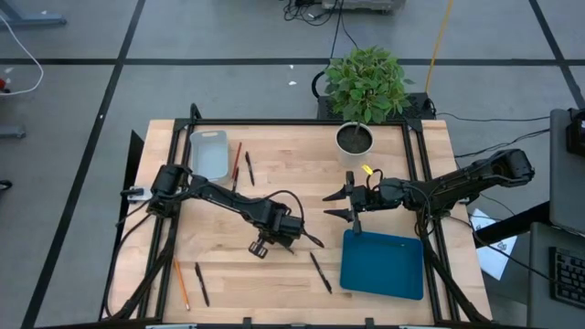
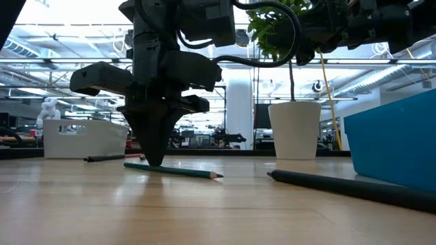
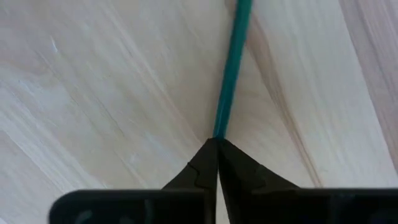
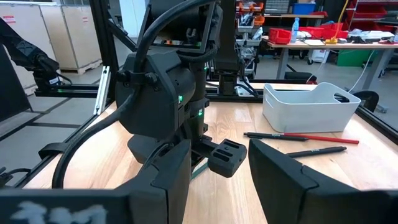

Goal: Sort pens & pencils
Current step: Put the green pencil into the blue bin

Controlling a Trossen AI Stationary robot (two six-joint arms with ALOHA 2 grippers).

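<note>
A green pencil (image 2: pixel 184 171) lies flat on the wooden table, its sharpened tip toward the blue tray (image 1: pixel 382 263). My left gripper (image 2: pixel 154 162) points straight down onto it, fingers shut. My right gripper (image 1: pixel 340 206) hovers open and level above the table, between the plant pot and the tray, holding nothing. A red pencil (image 1: pixel 236 164) and a black pen (image 1: pixel 249 167) lie beside the white bin (image 1: pixel 208 153). An orange pencil (image 1: pixel 181 283) and a pen (image 1: pixel 201 283) lie near the front left. Another pen (image 1: pixel 320 272) lies left of the tray. My left gripper has its two shut fingers on the green pencil near its blunt end (image 3: pixel 219 127), coming from above and pointing down, across the pencil. The pencil runs out from between the fingertips (image 3: pixel 205 155). It lies level, with its length on the table (image 2: pixel 197 174).
A potted plant in a white pot (image 1: pixel 355 139) stands at the table's far edge. Black frame rails run along the table's sides. The red pencil and a black pen lie between the left gripper and the white bin.
</note>
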